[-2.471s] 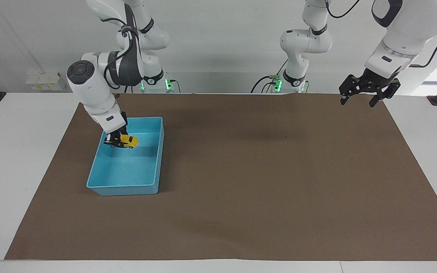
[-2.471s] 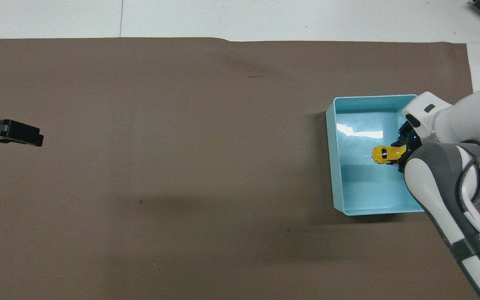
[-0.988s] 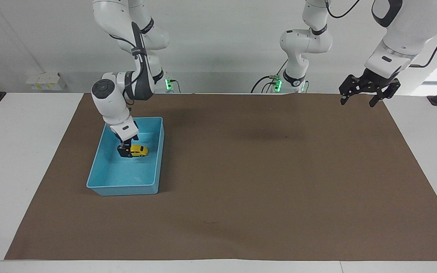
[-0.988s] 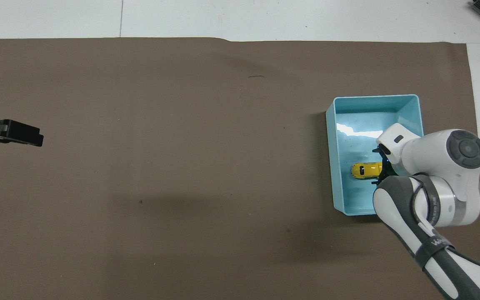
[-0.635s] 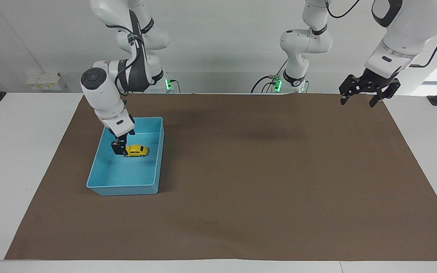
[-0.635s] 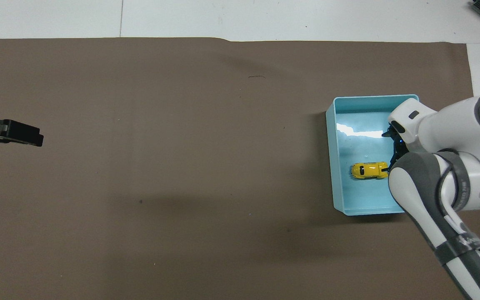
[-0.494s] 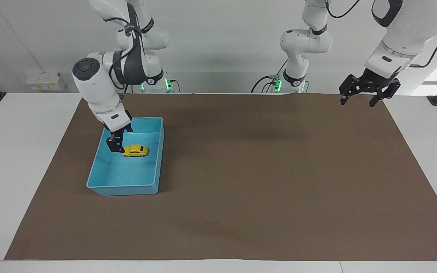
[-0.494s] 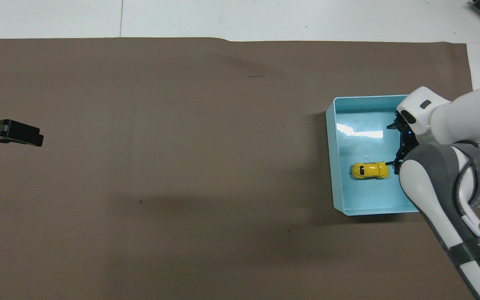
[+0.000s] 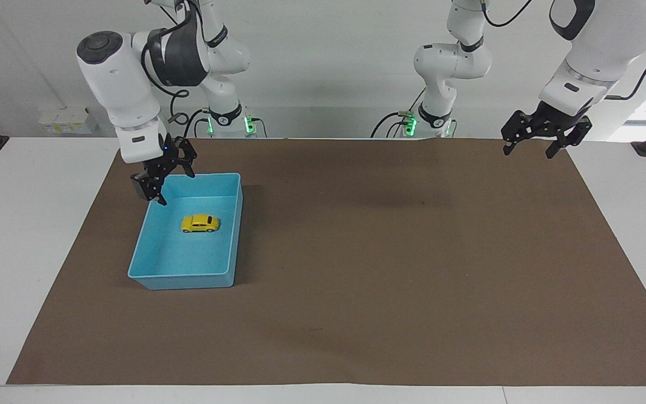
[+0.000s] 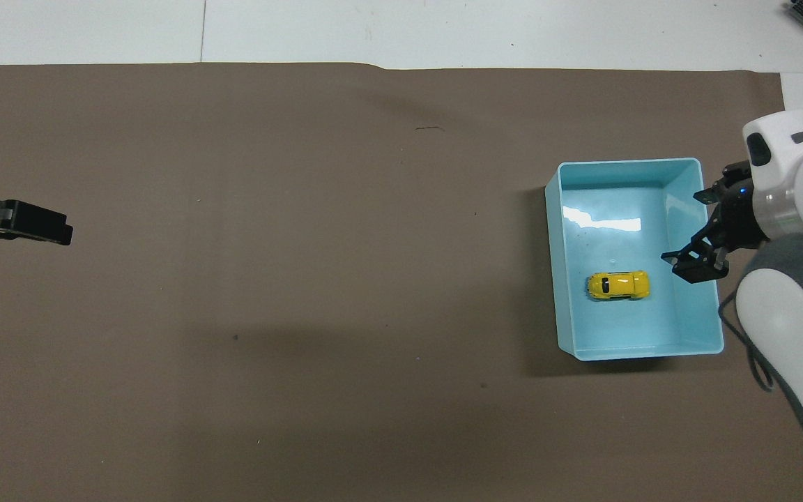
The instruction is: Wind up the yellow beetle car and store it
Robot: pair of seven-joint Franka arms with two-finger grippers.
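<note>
The desk [image 9: 48, 235] carries a brown mat [image 9: 390, 252] with a light-blue tray [image 9: 185, 276] toward the right arm's end, and the yellow car [image 9: 200, 223] sits on its wheels inside, near the tray's middle. The right pincer [image 9: 172, 185] hangs released above the tray's rim at about ten o'clock from the car, holding nothing. The left pincer [image 9: 527, 150] waits released above the mat's corner at the left arm's end.

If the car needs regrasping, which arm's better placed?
Right. The right gripper hangs open over the tray's edge, close to the car in it. The left gripper waits open at the left arm's end.

A light-blue tray [image 9: 233, 235] sits on the brown mat [image 9: 390, 252] covering the white table [image 9: 31, 235].
</note>
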